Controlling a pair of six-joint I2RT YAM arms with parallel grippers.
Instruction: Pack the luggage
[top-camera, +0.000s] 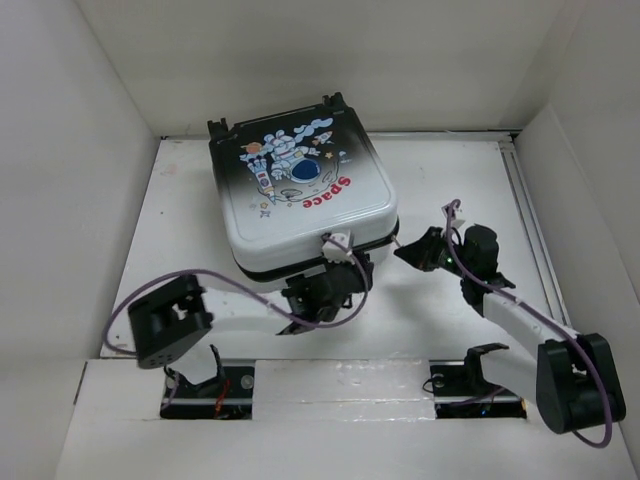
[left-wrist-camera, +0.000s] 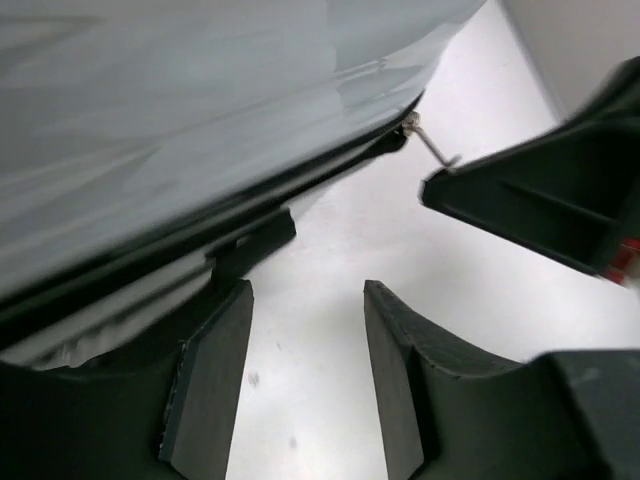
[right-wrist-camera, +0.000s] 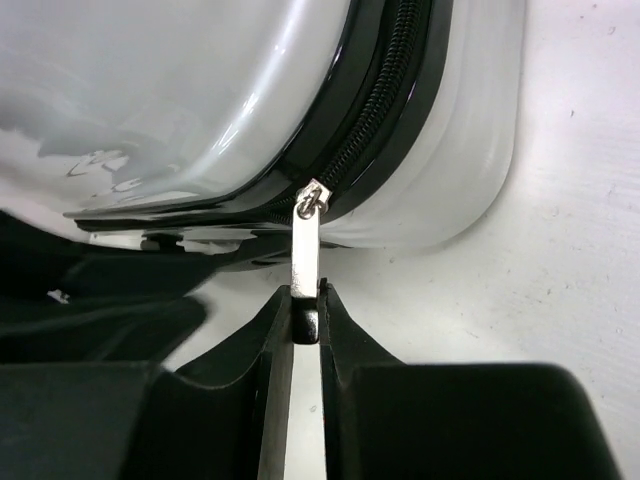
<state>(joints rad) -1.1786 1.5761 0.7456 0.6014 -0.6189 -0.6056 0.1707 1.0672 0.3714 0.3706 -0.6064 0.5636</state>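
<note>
At the luggage (top-camera: 300, 190) corner, right tool (right-wrist-camera: 305, 300) clamps zipper pull (right-wrist-camera: 305, 250); left tool (left-wrist-camera: 305, 330) gapes.

There was one luggage (top-camera: 300, 190); one zipper pull (right-wrist-camera: 305, 250); one table (top-camera: 190, 230); two arms, left arm (top-camera: 245, 310) and right arm (top-camera: 520, 325); two grippers, left gripper (left-wrist-camera: 305, 300) and right gripper (right-wrist-camera: 305, 300).
</note>
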